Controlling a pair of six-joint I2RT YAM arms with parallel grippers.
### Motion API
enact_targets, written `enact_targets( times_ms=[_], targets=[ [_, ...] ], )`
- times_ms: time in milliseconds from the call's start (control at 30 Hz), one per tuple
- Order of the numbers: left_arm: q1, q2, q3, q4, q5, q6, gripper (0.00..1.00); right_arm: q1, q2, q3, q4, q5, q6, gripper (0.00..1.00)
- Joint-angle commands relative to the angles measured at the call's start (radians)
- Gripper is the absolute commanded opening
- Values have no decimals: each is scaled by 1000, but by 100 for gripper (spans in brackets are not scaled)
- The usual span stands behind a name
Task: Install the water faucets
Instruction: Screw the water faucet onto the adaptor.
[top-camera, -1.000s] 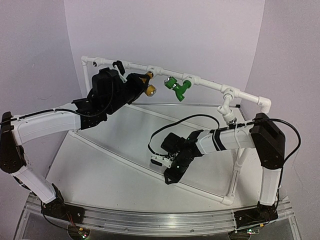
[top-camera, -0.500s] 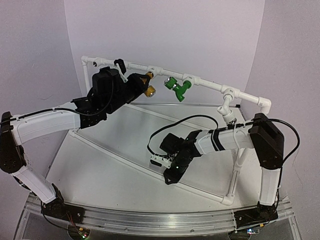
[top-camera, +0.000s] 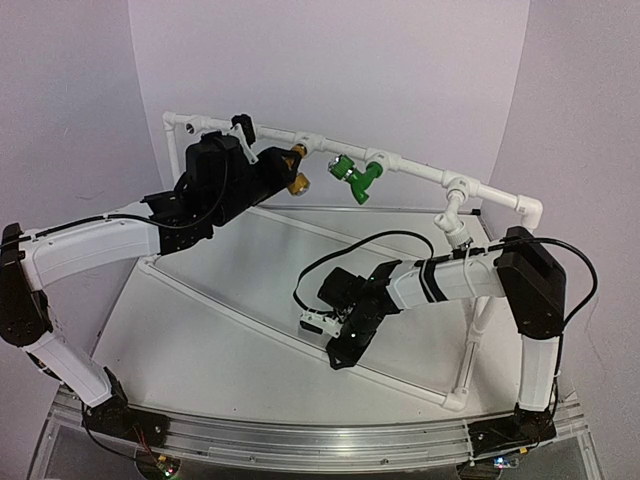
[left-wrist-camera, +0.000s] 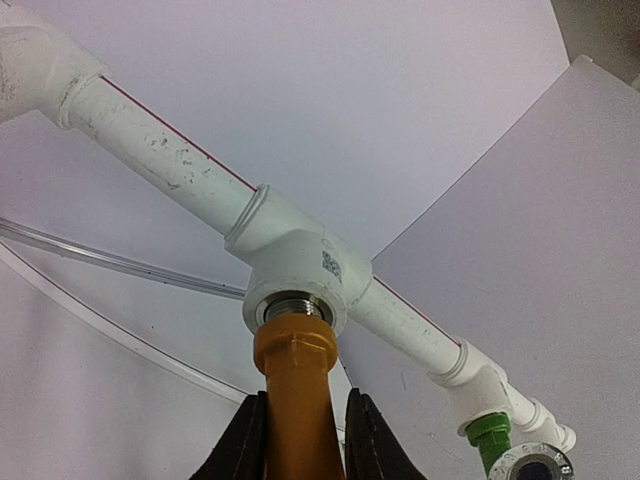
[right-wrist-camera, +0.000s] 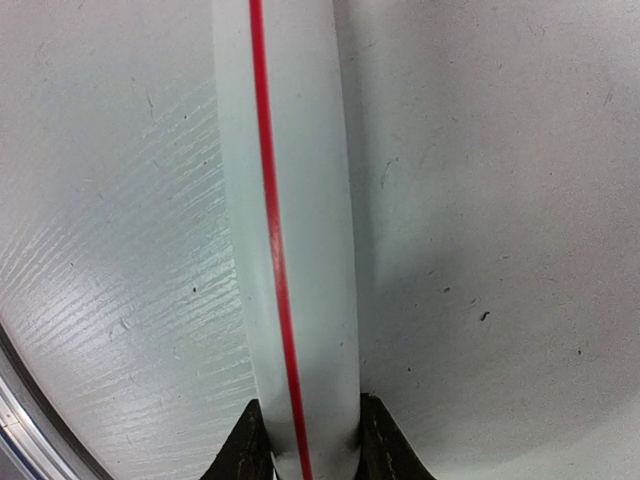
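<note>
Half done, by the look: found green faucet (top-camera: 357, 176) seated on top pipe (top-camera: 420, 171); clamped yellow faucet (left-wrist-camera: 295, 360) in left claw (left-wrist-camera: 303, 425), thread at tee (left-wrist-camera: 300, 250) mouth, not yet screwed home. Clamped right claw (right-wrist-camera: 305, 430) on base pipe (right-wrist-camera: 285, 200).

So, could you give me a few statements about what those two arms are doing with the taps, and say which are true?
1. The left pincer grips the yellow-orange faucet. True.
2. That faucet's end sits at the socket of a white tee fitting. True.
3. The green faucet lies on the table. False: it hangs from the top pipe of the frame.
4. The right pincer holds nothing. False: it is clamped on a red-striped white pipe.
</note>
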Motion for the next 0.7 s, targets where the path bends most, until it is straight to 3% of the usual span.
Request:
enact_targets(
  times_ms=[0,667],
  targets=[
    [-43,-1,105,141,99,81,0,30,28,27,48,-24,38,0],
    [-74,30,170,53,97,225,0,30,33,16,58,-36,16,0]
  ],
)
